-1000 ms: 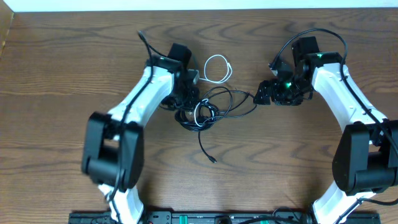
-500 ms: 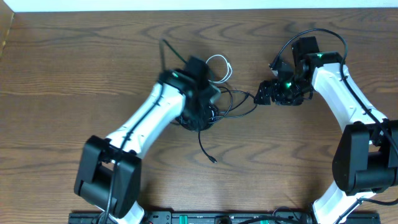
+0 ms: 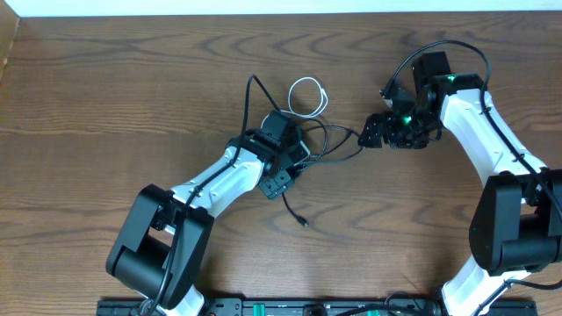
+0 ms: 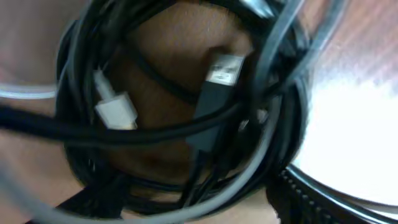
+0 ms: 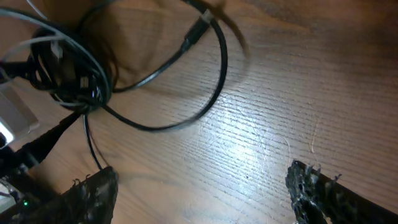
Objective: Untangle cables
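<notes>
The wooden table (image 3: 105, 105) fills your overhead view, and both arms reach in from the near edge. Your left arm (image 3: 215, 180) stretches diagonally toward the middle, while your right arm (image 3: 479, 132) bends in from the right side. The cables (image 3: 307, 145) lie near the table's centre in one knotted heap, under the end of your left arm.

The left gripper (image 3: 281, 174) sits right on that heap. Its wrist camera shows mostly blurred black cords, and its fingers are well apart, not clamped on anything. The right gripper (image 5: 205, 193) hovers just right of the heap with its fingers (image 5: 93, 190) spread wide. Only bare wood lies between them, so it holds nothing.

One black loop (image 5: 208, 93) bulges out of the heap toward that gripper. The white cable (image 3: 306, 96) is coiled in a small ring just beyond the heap, on the far side. A black tail (image 3: 290, 206) runs out toward you and ends in a small plug (image 3: 302, 225). In the left wrist view, a black plug (image 4: 217, 81) with a metal tip and a white plug (image 4: 117, 111) lie inside the ring of cords.
</notes>
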You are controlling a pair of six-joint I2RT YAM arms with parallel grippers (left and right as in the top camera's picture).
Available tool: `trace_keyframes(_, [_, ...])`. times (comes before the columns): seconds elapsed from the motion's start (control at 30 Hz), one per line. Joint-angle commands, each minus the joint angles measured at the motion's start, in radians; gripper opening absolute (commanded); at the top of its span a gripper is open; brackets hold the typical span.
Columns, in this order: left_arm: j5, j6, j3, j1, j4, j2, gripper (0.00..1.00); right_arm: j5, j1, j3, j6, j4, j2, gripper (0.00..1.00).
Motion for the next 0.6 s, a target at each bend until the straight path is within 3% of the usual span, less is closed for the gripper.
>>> trace_keyframes(0.0, [-0.024,0.106,-0.069,0.003,0.068,0.021,0.62,-0.001,0.004,-0.007,-0.016,-0.001,-0.003,0.84])
trace_keyframes(0.23, [0.054,0.105,-0.084,0.003,0.026,0.021,0.45,-0.002,0.004,-0.007,-0.016,0.003,-0.003,0.84])
trace_keyframes(0.43, [0.070,0.094,-0.083,0.003,0.023,0.021,0.08,-0.002,0.004,-0.007,-0.016,0.006,-0.003,0.85])
trace_keyframes(0.57, [0.071,0.094,-0.076,0.003,0.023,0.012,0.08,0.001,0.004,-0.007,-0.023,0.008,-0.003,0.85])
